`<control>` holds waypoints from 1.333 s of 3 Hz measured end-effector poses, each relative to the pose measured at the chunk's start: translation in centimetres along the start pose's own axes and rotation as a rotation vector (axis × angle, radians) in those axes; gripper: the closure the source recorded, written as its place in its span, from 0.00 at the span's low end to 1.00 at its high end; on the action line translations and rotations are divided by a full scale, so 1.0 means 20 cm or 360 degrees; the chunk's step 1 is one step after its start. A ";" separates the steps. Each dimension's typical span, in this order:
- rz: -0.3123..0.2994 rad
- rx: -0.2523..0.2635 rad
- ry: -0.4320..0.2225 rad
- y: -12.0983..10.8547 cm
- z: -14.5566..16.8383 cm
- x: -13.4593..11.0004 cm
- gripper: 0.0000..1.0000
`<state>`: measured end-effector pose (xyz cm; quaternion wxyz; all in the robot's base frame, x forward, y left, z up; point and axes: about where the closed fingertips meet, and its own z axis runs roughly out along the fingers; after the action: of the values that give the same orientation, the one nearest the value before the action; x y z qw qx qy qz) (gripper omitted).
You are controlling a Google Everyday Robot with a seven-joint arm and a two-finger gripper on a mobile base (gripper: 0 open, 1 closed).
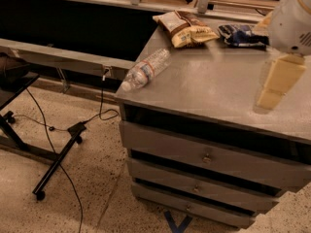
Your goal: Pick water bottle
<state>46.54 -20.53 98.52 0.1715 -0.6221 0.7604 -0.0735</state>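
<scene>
The water bottle point(146, 70) is a clear ribbed bottle with a blue-and-red label. It lies on its side near the front left corner of the grey metal cabinet top point(209, 89), white cap toward the edge. My gripper point(276, 84) hangs below the white arm point(291, 18) at the right side of the cabinet top. It is well above the surface, well to the right of the bottle, and holds nothing that I can see.
A tan-and-brown snack bag point(184, 29) and a blue snack bag point(240, 34) lie at the back of the cabinet top. Drawers point(204, 157) face front. A black wheeled stand point(53, 166) and cables are on the floor at left. A long low counter point(58, 55) runs behind.
</scene>
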 end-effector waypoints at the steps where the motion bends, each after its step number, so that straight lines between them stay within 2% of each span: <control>1: -0.0237 0.0105 0.0031 -0.14 0.09 -0.22 0.00; 2: -0.0526 0.0168 0.0087 -0.20 0.22 -0.50 0.00; 3: -0.0579 0.0194 0.0110 -0.23 0.22 -0.55 0.00; 4: -0.0585 0.0197 0.0113 -0.22 0.22 -0.55 0.00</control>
<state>54.08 -10.32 97.76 0.1662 -0.7357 0.6337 -0.1720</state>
